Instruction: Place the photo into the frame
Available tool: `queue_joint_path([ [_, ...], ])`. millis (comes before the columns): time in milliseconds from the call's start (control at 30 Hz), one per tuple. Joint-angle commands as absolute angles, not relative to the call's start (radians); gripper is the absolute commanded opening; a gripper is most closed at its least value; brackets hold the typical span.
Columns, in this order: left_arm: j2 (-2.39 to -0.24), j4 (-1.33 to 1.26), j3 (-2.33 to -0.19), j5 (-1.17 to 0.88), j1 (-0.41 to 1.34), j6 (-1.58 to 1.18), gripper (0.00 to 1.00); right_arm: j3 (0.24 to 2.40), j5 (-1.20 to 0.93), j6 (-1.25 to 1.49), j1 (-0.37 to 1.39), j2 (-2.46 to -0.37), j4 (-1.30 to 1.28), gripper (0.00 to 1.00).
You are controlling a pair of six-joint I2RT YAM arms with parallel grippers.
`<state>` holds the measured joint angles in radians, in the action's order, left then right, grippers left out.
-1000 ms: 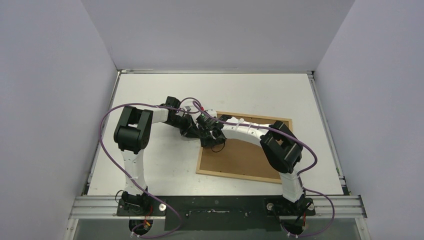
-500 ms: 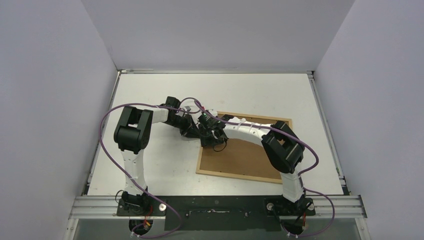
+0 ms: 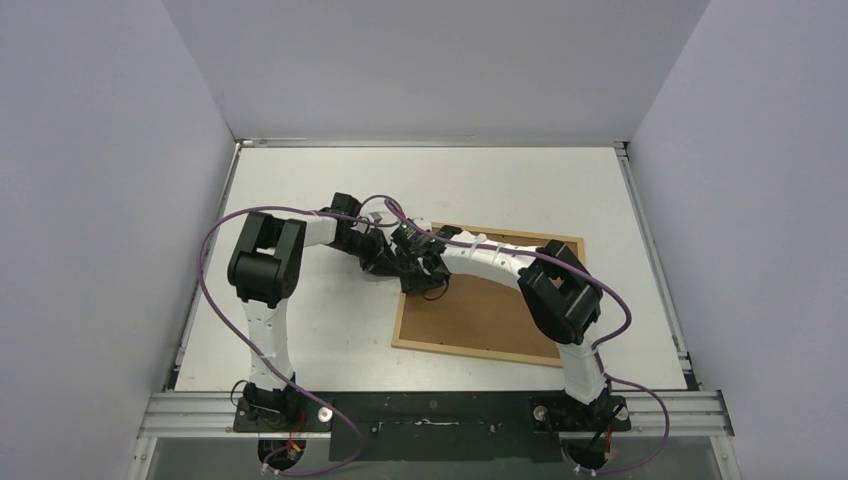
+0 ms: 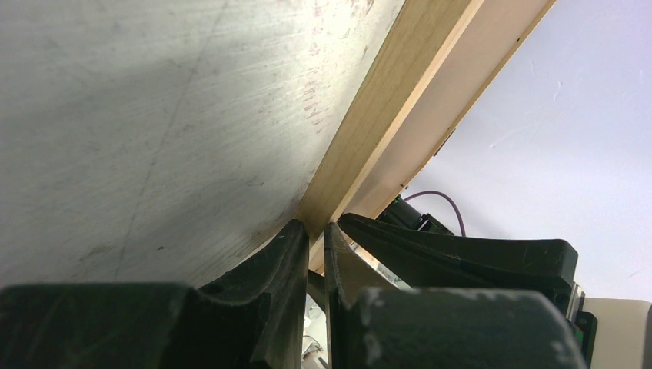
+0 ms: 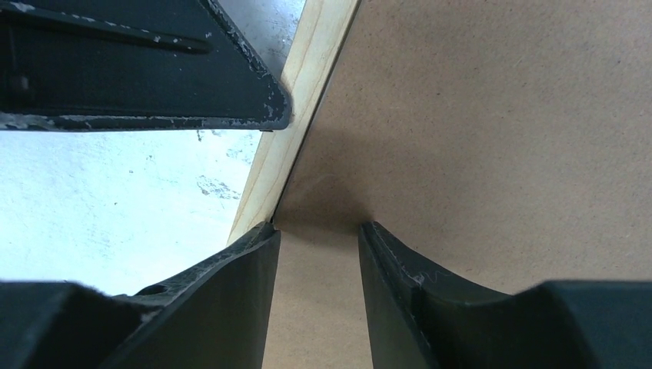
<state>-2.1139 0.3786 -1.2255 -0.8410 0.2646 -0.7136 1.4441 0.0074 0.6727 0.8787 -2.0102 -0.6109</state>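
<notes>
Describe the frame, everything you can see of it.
The frame is a thin rectangle of pale wood lying slightly askew on the table, right of centre. A plain brown backing board fills it, facing up. At its left rail, near the far corner, the left tool pinches the wooden edge. The right tool, open, has one finger at the rail's inner edge and the other over the board.

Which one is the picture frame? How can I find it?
Look at the white table, just right of its middle. A big brown board lies flat there. The frame is the thin, pale wooden strip running all round that board's edge.
</notes>
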Motion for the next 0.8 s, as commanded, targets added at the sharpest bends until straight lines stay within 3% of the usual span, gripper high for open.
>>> queue_joint_path([
  [0,-2.184,0.403,-1.188,-0.634,0.258,-0.664,0.1,1.407,0.086,0.685,0.89,-2.126,-0.612,0.42],
  [300,-2.183,0.406,-1.189,-0.631,0.258,-0.663,0.1,1.399,0.104,0.678,0.895,-2.143,-0.604,0.32],
  [767,-2.18,0.408,-1.19,-0.629,0.258,-0.663,0.1,1.438,0.188,0.649,0.948,-2.206,-0.689,0.32],
])
